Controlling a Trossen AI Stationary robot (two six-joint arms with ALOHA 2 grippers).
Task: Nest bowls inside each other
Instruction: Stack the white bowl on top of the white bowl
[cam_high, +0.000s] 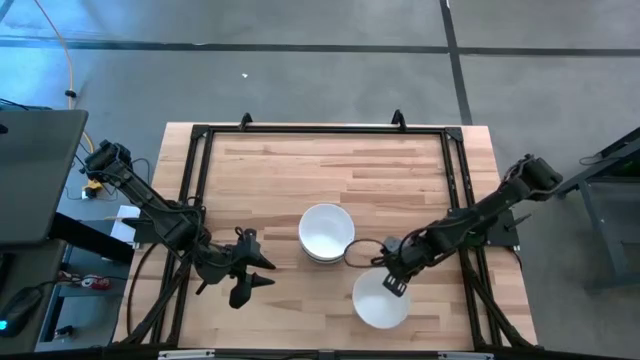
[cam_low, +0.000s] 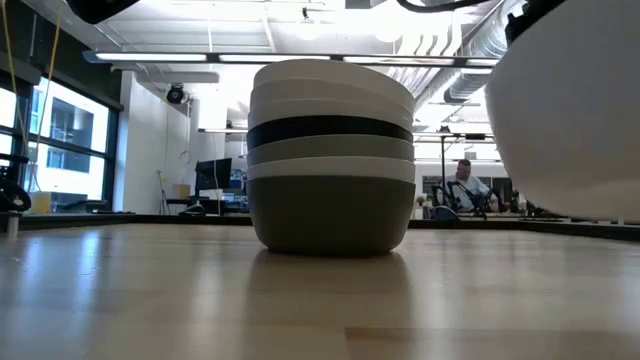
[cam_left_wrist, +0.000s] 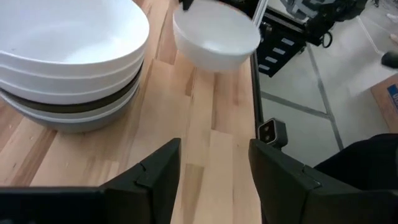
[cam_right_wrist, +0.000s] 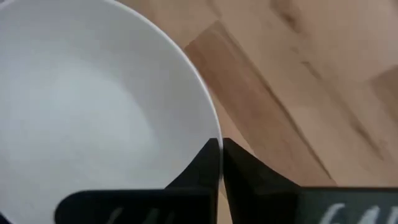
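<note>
Bowls number eight in all, though not every one can be counted apart: a nested stack (cam_high: 326, 232) stands near the middle of the wooden table (cam_high: 280, 180), and one loose white bowl (cam_high: 381, 299) sits toward the table's near edge, just beside the stack on its right. From the low view the stack (cam_low: 331, 158) shows layers, bottom to top: one darker grey bowl, one pale rim above it, one light grey band, one black band, then white rims stacked above; where one white bowl ends and the next begins is hard to tell. The right gripper (cam_high: 394, 283) has its two fingers pinched together over the rim of the loose white bowl (cam_right_wrist: 93, 118), one finger inside and one outside, and in the low view that bowl (cam_low: 570, 120) hangs clear of the tabletop. The left gripper (cam_high: 250, 283) waits high over the table to the left of the stack, its fingers (cam_left_wrist: 155, 177) spread apart with nothing between them, bare wood showing in the gap.
</note>
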